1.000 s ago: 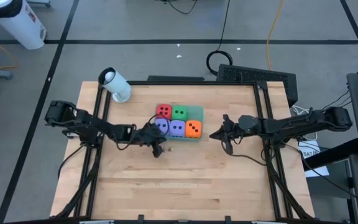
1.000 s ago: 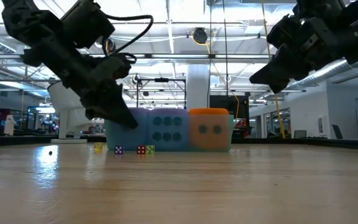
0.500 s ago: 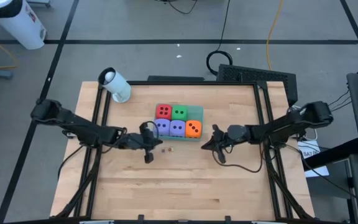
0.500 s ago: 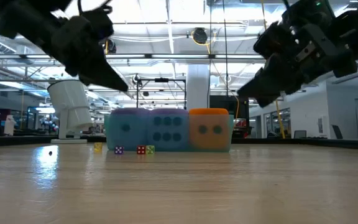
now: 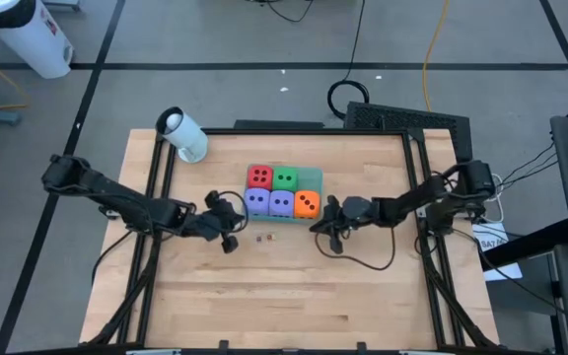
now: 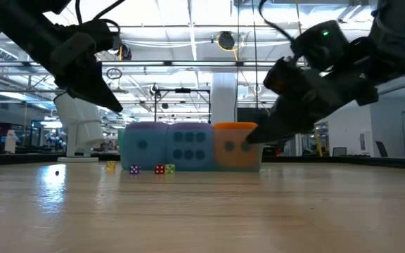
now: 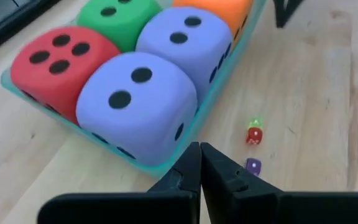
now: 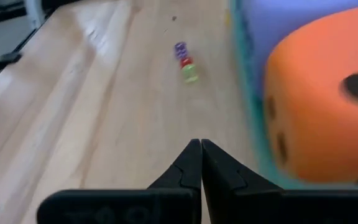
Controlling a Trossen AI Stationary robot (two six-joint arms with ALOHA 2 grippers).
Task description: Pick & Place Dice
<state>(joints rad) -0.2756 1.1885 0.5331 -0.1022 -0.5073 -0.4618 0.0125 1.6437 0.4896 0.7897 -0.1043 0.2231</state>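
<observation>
Tabletop: dice [image 5: 282, 191] between left end effector [image 5: 229, 244] and right end effector [image 5: 318, 228].

Bare table [image 5: 294, 286] lies open on the near side. The dice-filled tray [image 5: 314, 177] and three tiny dice [image 5: 261, 237] block the centre.

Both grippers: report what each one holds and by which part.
Nothing is held. The left gripper is shut and empty, near the tray's corner by a purple-blue die. The right gripper is shut and empty, beside the orange die.
</observation>
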